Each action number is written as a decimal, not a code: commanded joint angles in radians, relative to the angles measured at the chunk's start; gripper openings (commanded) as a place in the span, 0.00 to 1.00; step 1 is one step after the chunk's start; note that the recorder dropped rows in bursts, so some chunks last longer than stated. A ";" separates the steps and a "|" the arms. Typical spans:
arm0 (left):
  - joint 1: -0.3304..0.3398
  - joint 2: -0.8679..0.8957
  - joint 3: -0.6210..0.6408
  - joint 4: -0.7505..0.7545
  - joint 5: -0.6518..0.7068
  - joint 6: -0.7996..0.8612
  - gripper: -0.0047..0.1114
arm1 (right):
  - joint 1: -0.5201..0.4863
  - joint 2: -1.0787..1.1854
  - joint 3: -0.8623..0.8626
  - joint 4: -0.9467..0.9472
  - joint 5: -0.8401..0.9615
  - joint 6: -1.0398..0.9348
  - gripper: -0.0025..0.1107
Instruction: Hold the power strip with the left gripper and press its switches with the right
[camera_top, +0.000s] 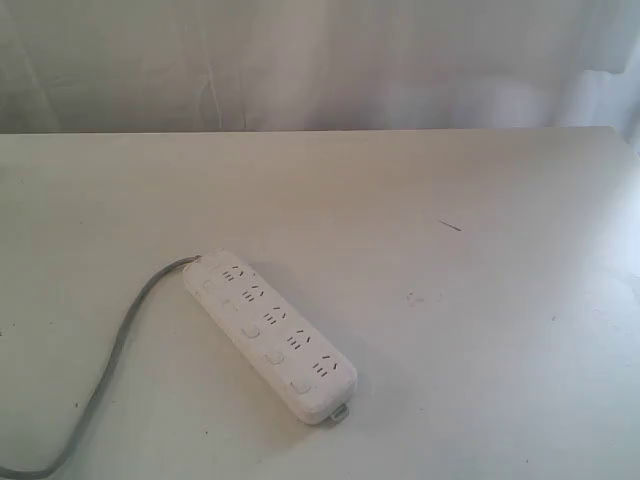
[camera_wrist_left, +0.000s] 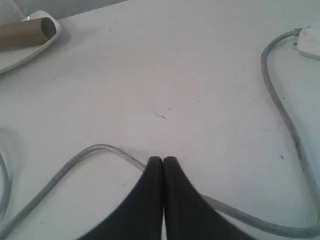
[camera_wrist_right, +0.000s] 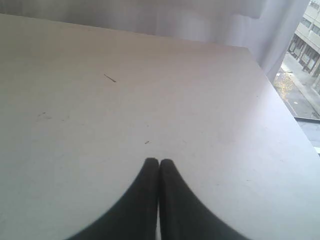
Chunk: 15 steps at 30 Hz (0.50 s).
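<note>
Closed tight, your left gripper (camera_wrist_left: 162, 161) and right gripper (camera_wrist_right: 159, 162) fill the foreground of their wrist views, each pinched on nothing above the table (camera_top: 470, 340). Neither arm shows in the exterior view, where the power strip (camera_top: 278, 328) lies diagonally at lower centre-left, switches (camera_top: 248, 332) along its left-hand edge, grey cord (camera_top: 122, 340) trailing to the lower left corner. Spread the left jaws, then clamp the strip's cord end, keeping the buttons clear for the right. Only the left wrist view catches the cord close by the gripper and a cardboard tube (camera_wrist_left: 27, 31); only the right, a window (camera_wrist_right: 307, 75).
</note>
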 joint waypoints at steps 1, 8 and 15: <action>-0.005 -0.004 0.002 0.035 -0.004 0.067 0.04 | -0.009 -0.007 0.001 -0.005 -0.015 -0.003 0.02; -0.005 -0.004 0.002 0.059 -0.078 0.234 0.04 | -0.009 -0.007 0.001 -0.005 -0.015 -0.003 0.02; -0.005 -0.004 0.002 0.059 -0.341 0.238 0.04 | -0.009 -0.007 0.001 -0.005 -0.015 -0.003 0.02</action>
